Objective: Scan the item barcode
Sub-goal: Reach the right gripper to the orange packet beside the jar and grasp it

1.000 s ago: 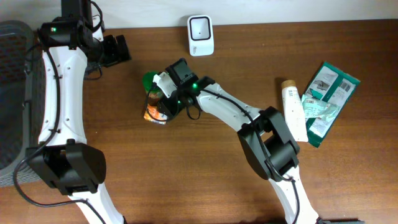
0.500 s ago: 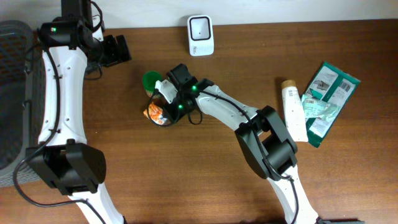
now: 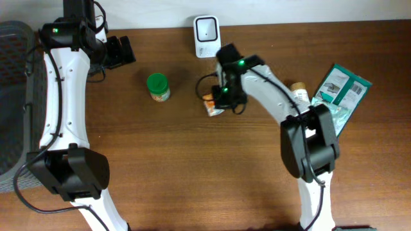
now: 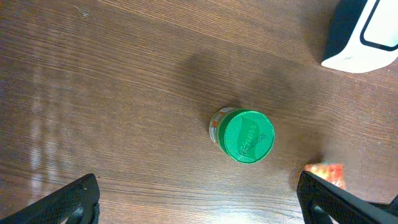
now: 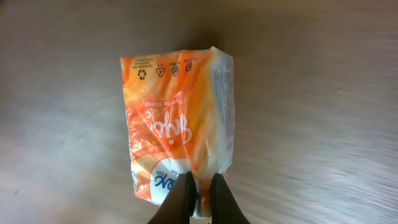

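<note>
Your scanner (image 3: 207,29) stands just beyond the right pincer (image 5: 199,190), which is clamped on one thin edge of the orange packet (image 5: 177,124) stretching ahead of its tips. That pinch looks slight. A quick swing could twist or drop the packet, hiding its barcode. The left pincer (image 4: 199,200) hangs spread wide over the green-lidded jar (image 4: 247,135).

Table (image 3: 192,186) from above. The right gripper (image 3: 219,101) grips an orange packet (image 3: 212,110) just in front of the scanner (image 3: 207,28); a jar (image 3: 158,86) stands apart on its left. The left gripper (image 3: 126,50) hovers near the back edge. Tube (image 3: 302,109) and pouches (image 3: 340,96) lie far right.
</note>
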`<control>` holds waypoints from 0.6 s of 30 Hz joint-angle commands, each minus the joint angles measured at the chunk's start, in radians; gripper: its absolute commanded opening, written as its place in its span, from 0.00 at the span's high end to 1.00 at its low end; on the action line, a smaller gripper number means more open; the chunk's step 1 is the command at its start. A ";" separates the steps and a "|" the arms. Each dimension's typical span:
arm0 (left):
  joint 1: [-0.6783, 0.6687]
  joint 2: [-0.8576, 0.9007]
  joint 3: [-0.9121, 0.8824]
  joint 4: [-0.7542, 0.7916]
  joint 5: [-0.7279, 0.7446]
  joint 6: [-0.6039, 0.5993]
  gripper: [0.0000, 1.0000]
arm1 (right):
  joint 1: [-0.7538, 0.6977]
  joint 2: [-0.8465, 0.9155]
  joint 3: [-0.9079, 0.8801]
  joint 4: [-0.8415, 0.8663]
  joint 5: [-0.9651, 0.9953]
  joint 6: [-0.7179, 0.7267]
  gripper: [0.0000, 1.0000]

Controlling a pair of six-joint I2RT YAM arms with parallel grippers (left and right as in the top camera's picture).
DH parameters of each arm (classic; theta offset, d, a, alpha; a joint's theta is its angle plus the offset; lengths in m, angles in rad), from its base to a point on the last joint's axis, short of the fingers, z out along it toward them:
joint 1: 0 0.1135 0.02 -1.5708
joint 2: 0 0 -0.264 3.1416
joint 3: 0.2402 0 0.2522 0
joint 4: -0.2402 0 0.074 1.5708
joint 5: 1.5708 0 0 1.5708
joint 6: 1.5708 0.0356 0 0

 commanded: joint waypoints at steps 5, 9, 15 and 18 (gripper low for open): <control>0.002 -0.010 0.009 -0.001 -0.007 0.006 0.01 | -0.028 -0.002 -0.042 0.009 0.021 0.034 0.58; 0.002 -0.010 0.009 -0.001 -0.007 0.006 0.01 | -0.083 -0.002 -0.040 0.048 -0.076 0.017 0.57; 0.002 -0.010 0.009 -0.001 -0.007 0.006 0.01 | -0.063 0.033 -0.047 0.080 -0.111 0.008 0.62; 0.002 -0.010 0.009 -0.001 -0.007 0.006 0.01 | -0.063 0.083 -0.047 0.081 -0.155 0.009 0.67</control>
